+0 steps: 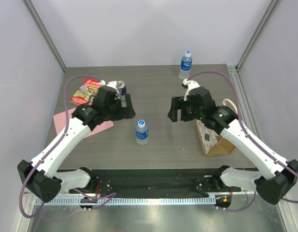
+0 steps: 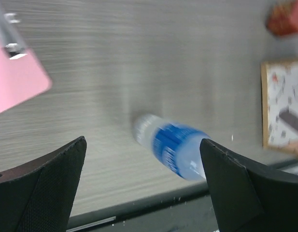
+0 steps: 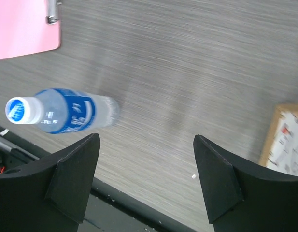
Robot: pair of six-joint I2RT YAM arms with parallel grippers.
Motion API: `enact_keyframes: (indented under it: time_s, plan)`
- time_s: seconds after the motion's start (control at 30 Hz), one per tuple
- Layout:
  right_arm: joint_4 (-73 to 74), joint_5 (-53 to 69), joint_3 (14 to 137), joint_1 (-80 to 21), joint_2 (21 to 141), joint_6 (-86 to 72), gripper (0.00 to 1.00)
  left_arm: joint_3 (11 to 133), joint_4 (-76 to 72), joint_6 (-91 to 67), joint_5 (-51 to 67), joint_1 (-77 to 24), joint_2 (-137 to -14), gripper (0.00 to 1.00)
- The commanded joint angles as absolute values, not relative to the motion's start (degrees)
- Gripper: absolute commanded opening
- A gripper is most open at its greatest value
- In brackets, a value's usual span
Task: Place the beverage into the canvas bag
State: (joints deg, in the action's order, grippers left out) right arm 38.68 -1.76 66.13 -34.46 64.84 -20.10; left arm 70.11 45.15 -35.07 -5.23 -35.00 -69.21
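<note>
Top camera sat high behind the arms, looking down over the whole table (image 1: 158, 92), arm bases at its bottom edge. Left wrist camera rode in close, aimed down at the table between the fingers of the left hand (image 2: 141, 142), picture blurred. Right wrist camera did likewise through the right hand (image 3: 145, 140). All three caught the middle bottle (image 1: 142, 132); both wrist views also shared the bag (image 2: 284, 108) and the clipboard (image 3: 23, 24).
</note>
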Motion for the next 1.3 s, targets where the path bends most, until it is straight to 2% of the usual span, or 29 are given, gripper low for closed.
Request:
enact_keyframes:
  time_s: [0.0,0.13,0.33,0.67,0.87,0.97,1.0,1.03,1.07,1.17,1.23,1.27]
  plan:
    - [33.84,-5.36,72.5,-41.38,70.3,-20.83,0.85,65.67,42.55,-34.19,8.6,-17.81,-66.45,1.0]
    - [30.95,-6.24,76.72,-48.33,75.66,-20.92,0.91,61.45,40.7,-33.4,13.35,-9.77,-66.44,1.0]
    - [31.98,-10.02,82.79,-54.4,85.84,-19.69,1.0,55.91,36.83,-31.73,12.05,-8.0,-65.4,1.0]
    - [35.16,-9.4,86.22,-57.13,96.15,-18.37,0.98,53.17,35.51,-30.76,8.88,-8.09,-60.91,1.0]
    - [35.86,-10.89,85.08,-58.97,98.87,-18.11,0.92,53.44,36.04,-30.76,8.26,-8.09,-61.7,1.0]
    - [35.95,-13.26,84.64,-59.41,98.7,-18.54,0.76,53.44,35.95,-30.67,8.35,-8.0,-61.7,1.0]
    - [35.95,-13.88,84.55,-59.5,98.09,-18.63,0.62,53.44,35.86,-30.67,8.35,-8.09,-61.79,1.0]
    - [35.95,-14.84,84.38,-59.5,97.74,-18.89,0.54,53.26,35.95,-30.67,8.35,-8.0,-61.79,1.0]
    - [35.95,-16.42,84.38,-59.41,97.3,-18.98,0.41,53.26,35.86,-30.59,8.44,-8.09,-61.7,1.0]
    - [36.3,-18.71,84.64,-59.41,95.54,-19.33,0.26,53.26,35.77,-30.59,8.96,-8.0,-61.96,1.0]
    - [37.09,-20.82,84.99,-59.41,94.31,-19.42,0.2,53.09,35.68,-30.5,9.58,-8.09,-61.96,1.0]
    - [37.7,-21.7,85.16,-59.33,93.96,-19.42,0.11,53.17,35.68,-30.59,9.75,-8.0,-62.14,1.0]
